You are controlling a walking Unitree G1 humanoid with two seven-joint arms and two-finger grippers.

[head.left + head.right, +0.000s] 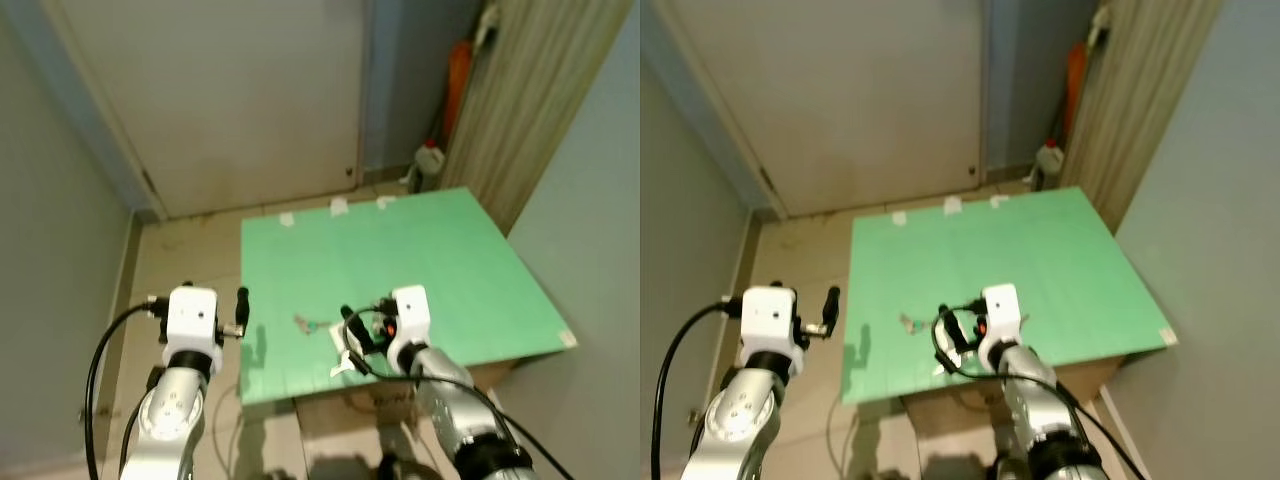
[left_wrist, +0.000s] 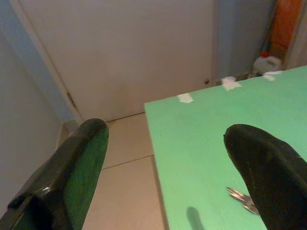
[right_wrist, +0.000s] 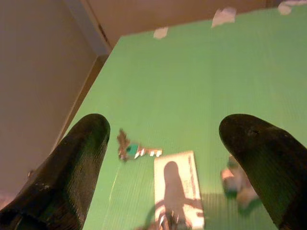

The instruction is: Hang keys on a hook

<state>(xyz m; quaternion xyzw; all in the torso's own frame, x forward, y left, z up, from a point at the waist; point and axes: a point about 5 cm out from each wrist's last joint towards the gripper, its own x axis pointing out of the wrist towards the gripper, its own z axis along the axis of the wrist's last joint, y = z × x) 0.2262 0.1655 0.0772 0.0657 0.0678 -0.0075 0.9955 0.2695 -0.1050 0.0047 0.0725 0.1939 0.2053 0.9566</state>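
Observation:
A small bunch of keys [image 3: 132, 149] with a teal tag lies flat on the green table top [image 1: 420, 260], near its front left corner. Beside the keys lies a white plate [image 3: 177, 189] with a small metal hook [image 3: 168, 221] at its near end. My right gripper [image 3: 165, 127] hovers open well above the plate, with the keys a little ahead and towards the left finger. My left gripper [image 1: 241, 312] is open and held off the table's left edge, over the floor, with the keys [image 2: 242, 197] by its right finger. Neither gripper holds anything.
A small blurred coloured object [image 3: 237, 179] lies right of the plate. Bits of white tape [image 1: 338, 206] mark the table's far edge. Behind stand a closed door [image 1: 220, 90], a white bottle [image 1: 430, 160] and a ribbed panel [image 1: 530, 100]. Tiled floor [image 1: 185, 255] lies left.

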